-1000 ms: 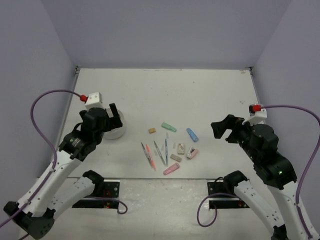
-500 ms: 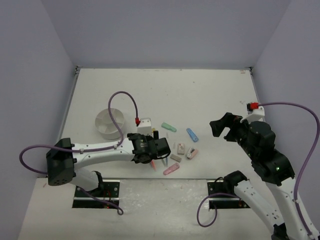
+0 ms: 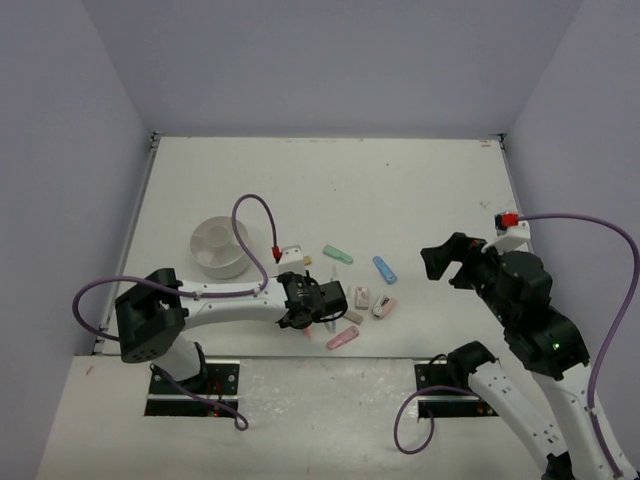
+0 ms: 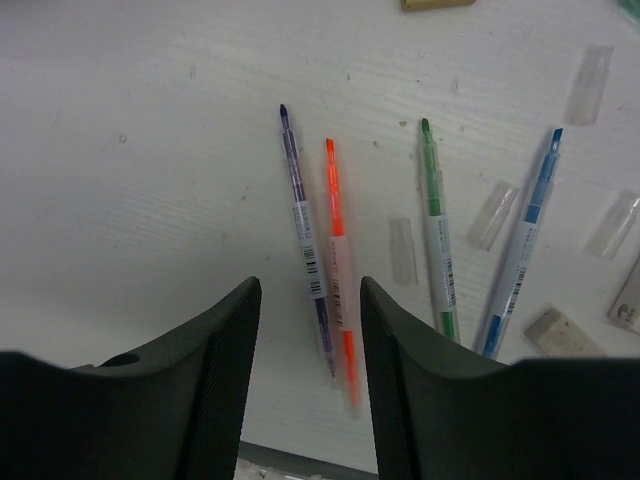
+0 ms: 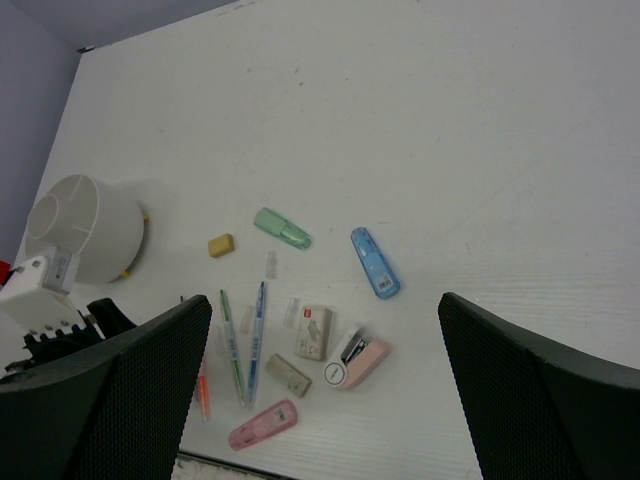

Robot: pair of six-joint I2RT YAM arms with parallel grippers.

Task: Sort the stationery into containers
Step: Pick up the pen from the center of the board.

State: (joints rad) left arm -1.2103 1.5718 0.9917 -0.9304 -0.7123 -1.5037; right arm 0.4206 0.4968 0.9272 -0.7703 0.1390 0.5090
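My left gripper (image 4: pixel 307 295) straddles the purple pen (image 4: pixel 303 230) and orange pen (image 4: pixel 340 265) at lower centre, jaws part-open, touching neither — light, thin, slippery barrels; I'd pinch at the labels.

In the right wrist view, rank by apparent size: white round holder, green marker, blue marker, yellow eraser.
1. white round holder, clearly largest.
2. blue marker and green marker: look alike, not ranked.
3. yellow eraser, smallest.

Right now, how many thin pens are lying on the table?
4, side by side in the left wrist view: purple pen, orange pen, green pen, blue pen. None seems hidden there; the left arm covers some from above.
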